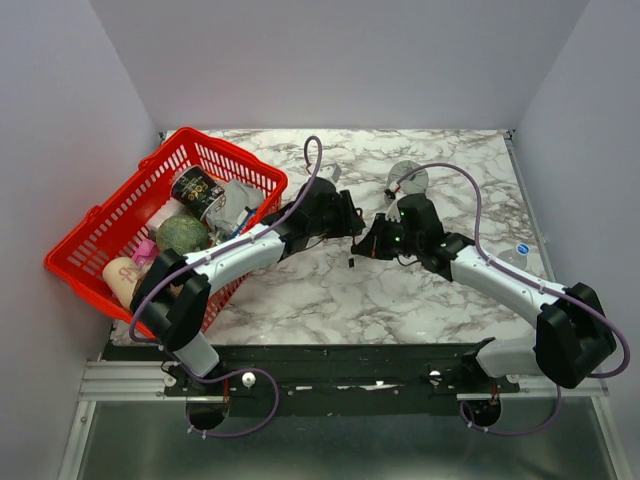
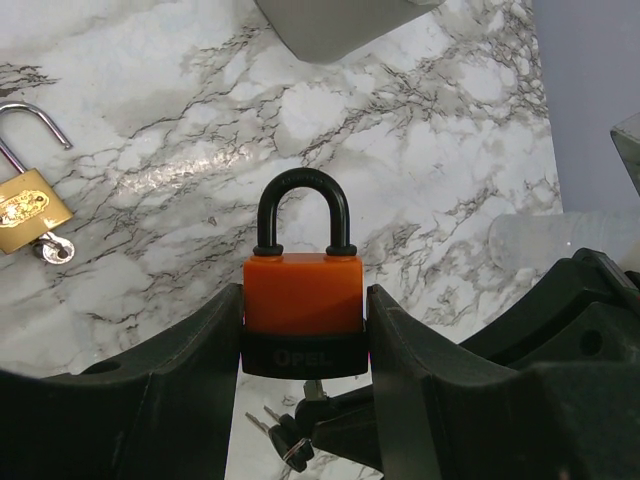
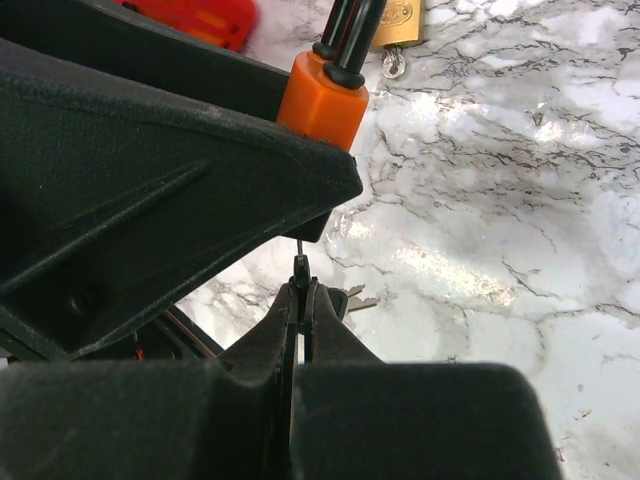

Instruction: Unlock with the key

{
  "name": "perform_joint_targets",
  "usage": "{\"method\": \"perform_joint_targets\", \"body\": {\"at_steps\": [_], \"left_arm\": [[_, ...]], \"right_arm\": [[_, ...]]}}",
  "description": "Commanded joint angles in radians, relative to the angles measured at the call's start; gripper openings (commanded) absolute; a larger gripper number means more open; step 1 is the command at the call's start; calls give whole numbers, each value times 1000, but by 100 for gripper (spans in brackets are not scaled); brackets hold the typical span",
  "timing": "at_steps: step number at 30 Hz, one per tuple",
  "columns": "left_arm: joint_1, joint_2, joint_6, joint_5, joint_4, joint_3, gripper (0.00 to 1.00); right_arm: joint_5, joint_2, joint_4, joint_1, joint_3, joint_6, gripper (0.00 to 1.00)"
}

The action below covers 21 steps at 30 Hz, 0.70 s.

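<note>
Orange padlock (image 2: 302, 290) clamped by left gripper (image 2: 304, 345); right gripper (image 3: 303, 298) pinches key (image 3: 299, 262), blade toward padlock.

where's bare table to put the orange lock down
Bare marble: the near strip between the red basket and right arm, and the far right corner. Crowded mid-table, where both jaws meet at the orange padlock, brass padlock beside.

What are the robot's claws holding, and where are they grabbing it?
Left claw squeezes the orange padlock by the sides of its body. Right claw pinches the key, with only its thin blade tip poking out toward the padlock's bottom.
</note>
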Motion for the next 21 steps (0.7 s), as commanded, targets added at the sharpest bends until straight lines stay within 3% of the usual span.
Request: {"method": "perform_joint_targets", "body": {"at_steps": [1, 21], "left_arm": [[-29, -42, 27, -45, 15, 3, 0], [-81, -14, 35, -59, 15, 0, 0]], "right_arm": [[80, -14, 48, -24, 39, 34, 1], [117, -88, 189, -85, -21, 24, 1]]}}
